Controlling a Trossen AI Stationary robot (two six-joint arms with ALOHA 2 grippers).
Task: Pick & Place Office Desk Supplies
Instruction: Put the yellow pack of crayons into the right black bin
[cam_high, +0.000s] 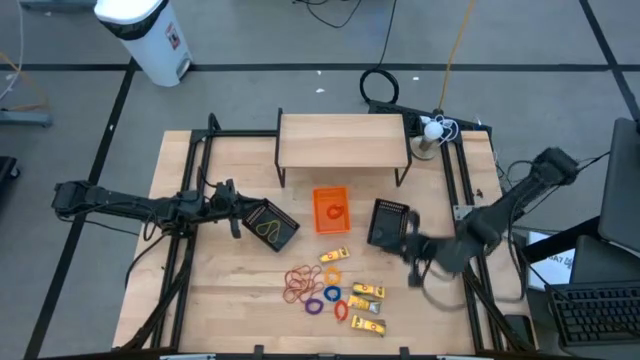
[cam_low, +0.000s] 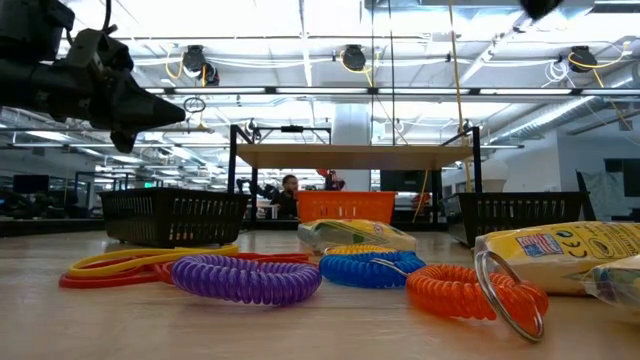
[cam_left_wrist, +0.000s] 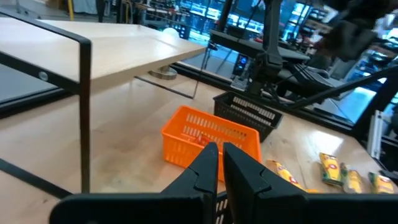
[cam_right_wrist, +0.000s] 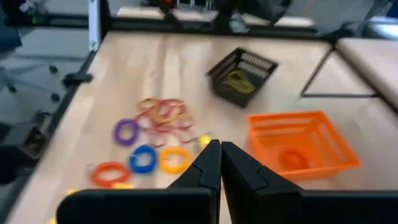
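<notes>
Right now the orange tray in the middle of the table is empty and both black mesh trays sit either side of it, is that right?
Not quite: the orange tray is not empty. The high view shows an orange ring lying inside it. The black mesh trays do sit either side of it.

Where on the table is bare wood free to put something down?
Bare wood lies in front of the left black mesh tray, left of the red-brown rubber bands. The stretch from the small orange plastic tray to the yellow rectangular packets is crowded.
</notes>
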